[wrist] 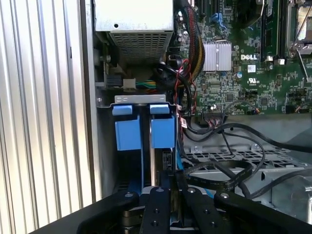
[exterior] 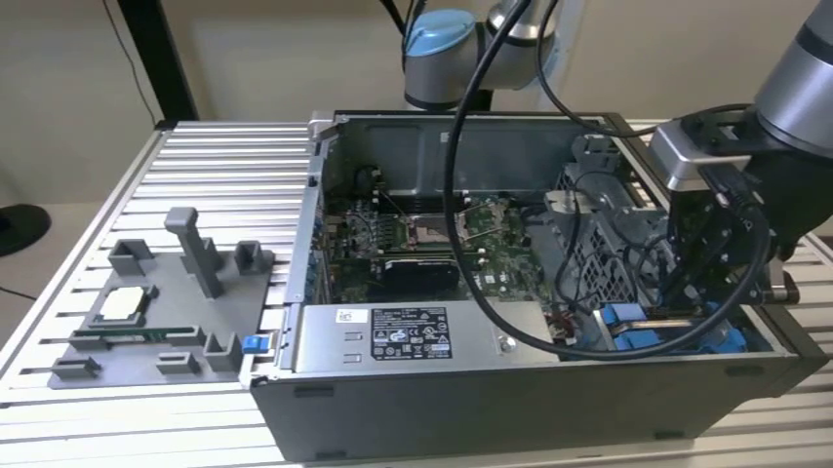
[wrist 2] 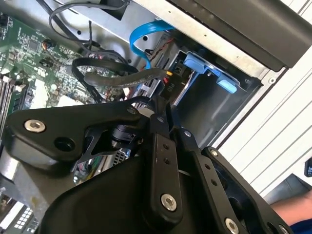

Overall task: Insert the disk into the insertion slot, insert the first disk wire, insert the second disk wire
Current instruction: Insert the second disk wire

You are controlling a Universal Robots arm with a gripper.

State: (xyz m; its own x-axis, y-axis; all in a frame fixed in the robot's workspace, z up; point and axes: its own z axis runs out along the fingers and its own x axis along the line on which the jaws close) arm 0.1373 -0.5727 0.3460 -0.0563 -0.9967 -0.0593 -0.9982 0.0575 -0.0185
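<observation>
1. Black-and-white sticker (exterior: 409,334) on grey metal box (exterior: 319,343): rows of fine print and symbols, too small to read.
2. White lettering and marks printed on green motherboard (wrist: 253,73), just beside finned heatsink (wrist: 217,55).

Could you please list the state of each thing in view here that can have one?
Computer case: side open, interior exposed.
Pincer: shut on a black connector, down at the drive bay.
Insertion slot: blue tabs upright at its mouth.
Blue cable: looped above the bay, far end hidden.
Grey fixture: resting on the table, untouched.
</observation>
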